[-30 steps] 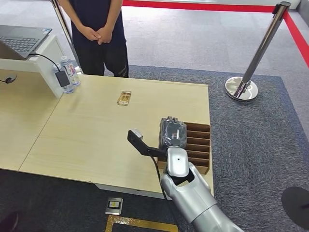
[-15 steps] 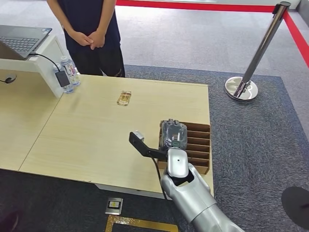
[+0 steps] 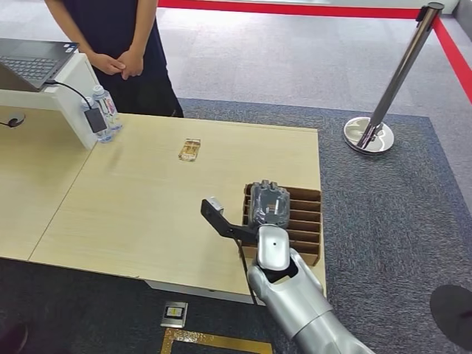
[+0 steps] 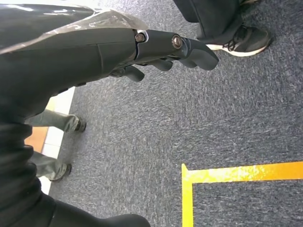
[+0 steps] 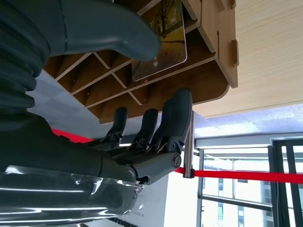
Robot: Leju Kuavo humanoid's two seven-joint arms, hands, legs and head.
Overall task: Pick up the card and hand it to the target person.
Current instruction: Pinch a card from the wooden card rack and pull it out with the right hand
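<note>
Wooden slotted rack (image 3: 304, 221) at the table's (image 3: 139, 199) near right corner, with the right hand (image 3: 268, 204) poised over its left end. Fingers (image 5: 175, 116) spread apart beside the rack wall, thumb on the other side, holding nothing. Card (image 5: 162, 40) standing in a slot between thumb and fingers, untouched. Person (image 3: 116, 44) beyond the table's far edge, well apart from the hand. Left hand (image 4: 118, 47) hanging over carpet, fingers extended, empty.

A light wooden table (image 3: 139, 206) stands on dark grey carpet (image 3: 384, 221), with paler grey floor (image 3: 278, 59) beyond. A chrome stanchion (image 3: 384, 110) carries red rope (image 3: 289, 9). Yellow tape (image 4: 243, 172) marks the carpet. Windows (image 5: 250, 203) admit daylight.
</note>
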